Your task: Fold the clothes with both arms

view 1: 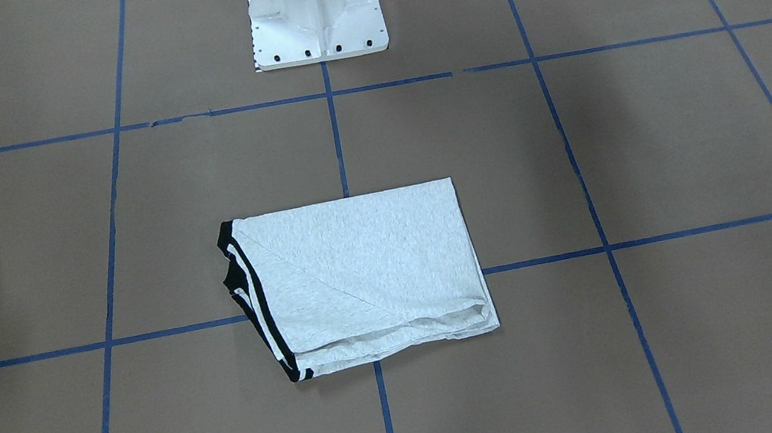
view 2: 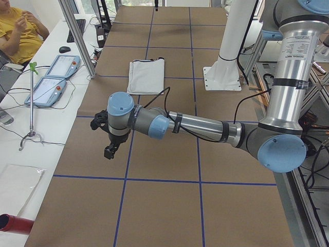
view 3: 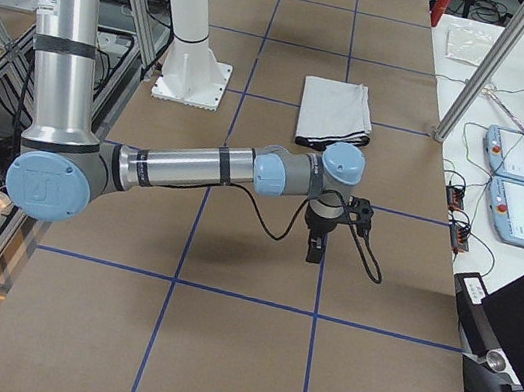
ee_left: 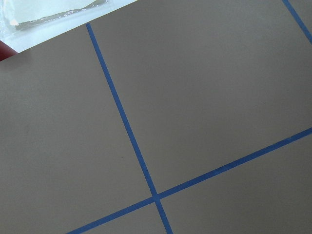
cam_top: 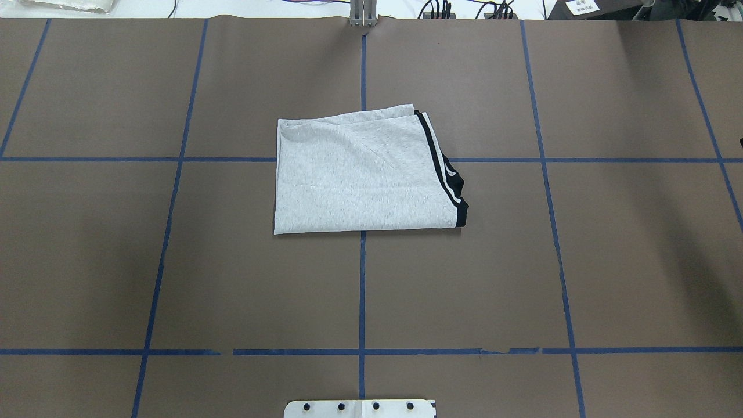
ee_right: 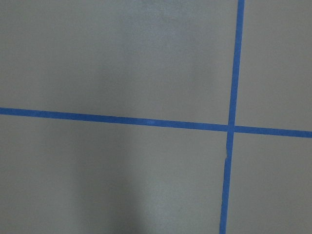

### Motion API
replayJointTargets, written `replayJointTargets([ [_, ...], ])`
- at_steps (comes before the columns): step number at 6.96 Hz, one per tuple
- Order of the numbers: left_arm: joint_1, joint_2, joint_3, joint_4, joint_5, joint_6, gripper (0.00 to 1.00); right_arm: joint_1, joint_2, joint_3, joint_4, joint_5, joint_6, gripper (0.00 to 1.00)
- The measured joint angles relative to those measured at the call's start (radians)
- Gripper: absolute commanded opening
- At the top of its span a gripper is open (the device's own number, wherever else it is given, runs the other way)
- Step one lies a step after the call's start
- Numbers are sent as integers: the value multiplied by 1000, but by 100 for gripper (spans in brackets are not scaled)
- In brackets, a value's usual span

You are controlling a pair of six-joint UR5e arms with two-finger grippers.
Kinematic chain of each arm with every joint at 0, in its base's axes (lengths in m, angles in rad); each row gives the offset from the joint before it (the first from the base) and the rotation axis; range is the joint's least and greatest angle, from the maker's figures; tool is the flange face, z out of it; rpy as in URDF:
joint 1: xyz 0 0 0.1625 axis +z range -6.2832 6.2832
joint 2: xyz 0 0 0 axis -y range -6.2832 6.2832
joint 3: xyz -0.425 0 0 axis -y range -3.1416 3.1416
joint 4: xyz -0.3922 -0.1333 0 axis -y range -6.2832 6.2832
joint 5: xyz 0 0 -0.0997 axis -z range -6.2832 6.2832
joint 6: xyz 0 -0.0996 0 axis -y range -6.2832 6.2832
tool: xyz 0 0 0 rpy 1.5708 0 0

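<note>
The clothes are one light grey T-shirt [cam_top: 360,177] with black stripes, folded into a flat rectangle on the brown table at its middle; it also shows as the shirt [view 1: 364,274]. No print is visible. Neither arm appears in the overhead or front views. In the left side view my left arm [view 2: 195,126] stretches out high over the table's end, its gripper [view 2: 109,150] hanging well short of the shirt [view 2: 146,76]. The right side view shows my right arm [view 3: 196,164] with its gripper [view 3: 315,249] likewise away from the shirt [view 3: 333,112]. I cannot tell whether either gripper is open or shut.
The white pedestal [view 1: 317,26] stands at the robot's edge of the table. Blue tape lines [cam_top: 362,290] grid the brown cover. Two teach pendants [view 2: 54,77] and a seated person [view 2: 18,31] are beside the table. A clear plastic bag [ee_left: 58,14] lies off the paper.
</note>
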Motion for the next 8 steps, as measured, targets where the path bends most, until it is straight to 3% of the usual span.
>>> replayJointTargets([
  [4,1,0,18,-4,-5,1,100,1,7,-6,-3,11,1,100],
  [8,-2,6,19,-2,-5,-1,100,47,9,-63,-1,94,0,100],
])
